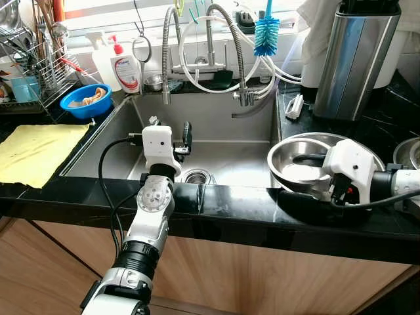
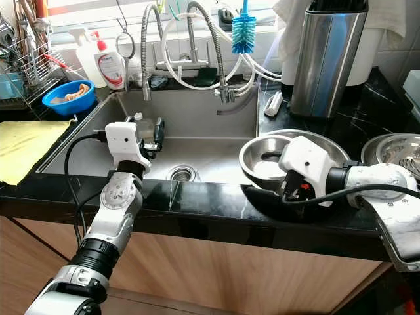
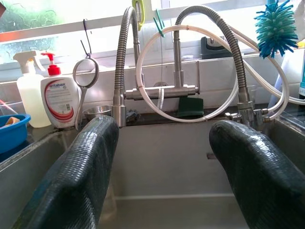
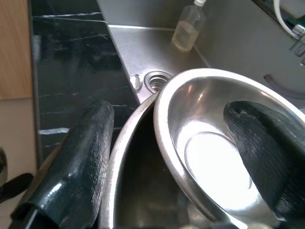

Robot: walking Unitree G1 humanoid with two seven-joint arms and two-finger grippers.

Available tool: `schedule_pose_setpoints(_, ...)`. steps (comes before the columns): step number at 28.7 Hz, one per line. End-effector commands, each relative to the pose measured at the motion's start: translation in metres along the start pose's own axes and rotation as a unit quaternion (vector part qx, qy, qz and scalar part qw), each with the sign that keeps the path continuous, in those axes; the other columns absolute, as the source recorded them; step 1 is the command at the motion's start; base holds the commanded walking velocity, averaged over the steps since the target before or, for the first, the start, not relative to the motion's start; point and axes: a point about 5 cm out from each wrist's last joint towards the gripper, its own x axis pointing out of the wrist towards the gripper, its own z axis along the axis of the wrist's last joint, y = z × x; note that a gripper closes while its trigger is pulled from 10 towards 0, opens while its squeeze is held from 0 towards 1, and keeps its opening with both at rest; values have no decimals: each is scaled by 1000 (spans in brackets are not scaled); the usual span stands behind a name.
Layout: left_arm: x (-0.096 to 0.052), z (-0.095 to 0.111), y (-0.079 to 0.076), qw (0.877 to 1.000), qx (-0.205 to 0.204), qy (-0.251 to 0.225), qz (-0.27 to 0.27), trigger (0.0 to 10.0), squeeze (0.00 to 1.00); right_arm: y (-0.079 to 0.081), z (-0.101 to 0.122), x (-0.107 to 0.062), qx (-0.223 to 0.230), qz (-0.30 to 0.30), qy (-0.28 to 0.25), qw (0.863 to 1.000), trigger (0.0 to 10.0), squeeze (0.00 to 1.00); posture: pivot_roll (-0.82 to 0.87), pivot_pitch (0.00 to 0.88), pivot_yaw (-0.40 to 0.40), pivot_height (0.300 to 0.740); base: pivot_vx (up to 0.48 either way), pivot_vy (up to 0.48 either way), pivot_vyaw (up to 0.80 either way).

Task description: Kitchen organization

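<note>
Two nested steel bowls [image 1: 298, 154] sit on the black counter right of the sink, the inner bowl [image 4: 205, 143] tilted inside the outer bowl [image 4: 123, 157]. My right gripper [image 1: 315, 174] is open and straddles their near rims, with one finger [image 4: 267, 152] inside the inner bowl and the other finger [image 4: 81, 157] outside the outer rim. My left gripper [image 1: 170, 130] hangs open over the steel sink [image 1: 223, 131], facing the faucets [image 3: 157, 90], with nothing between its fingers [image 3: 81, 171].
A blue bowl [image 1: 85, 100], soap bottle [image 1: 126, 69] and dish rack [image 1: 26, 65] stand left of the sink beside a yellow cloth [image 1: 36, 151]. A small clear bottle [image 4: 188, 28] stands in the sink near the drain [image 1: 197, 176]. A steel canister [image 1: 354, 59] stands behind the bowls.
</note>
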Motion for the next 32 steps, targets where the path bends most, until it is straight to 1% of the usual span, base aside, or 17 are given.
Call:
schedule_pose_setpoints(1,-2,-1,6,1000,8,0,11,10000,0,-4,4,1,-15,-6,0,1000,10000,0,-286,0,123,740,0,0,0)
schedule_pose_setpoints(4,-2,-1,7,1000,7,-1,12,10000,0,-12,2,-1,-13,-36,5,999,10000,0,-283,0,120,740,0,0,0)
schedule_pose_setpoints(7,-2,-1,7,1000,7,-1,13,10000,0,-16,2,-2,-9,-53,2,999,10000,0,-283,0,122,740,0,0,0)
schedule_pose_setpoints(12,-2,1,8,1000,8,-3,13,10000,0,-15,4,0,-7,-56,-16,998,10000,0,-281,0,125,740,0,0,0)
schedule_pose_setpoints(17,-2,1,8,1000,9,-5,13,10000,0,-15,5,1,-6,-58,-22,998,10000,0,-278,0,125,740,0,0,0)
schedule_pose_setpoints(24,-2,1,9,1000,8,-3,13,10000,0,-17,5,2,-16,-62,-21,998,10000,0,-281,0,126,740,0,0,0)
schedule_pose_setpoints(32,-2,1,8,1000,7,-3,11,10000,0,-22,4,2,-16,-84,-20,996,10000,0,-280,0,126,740,0,0,0)
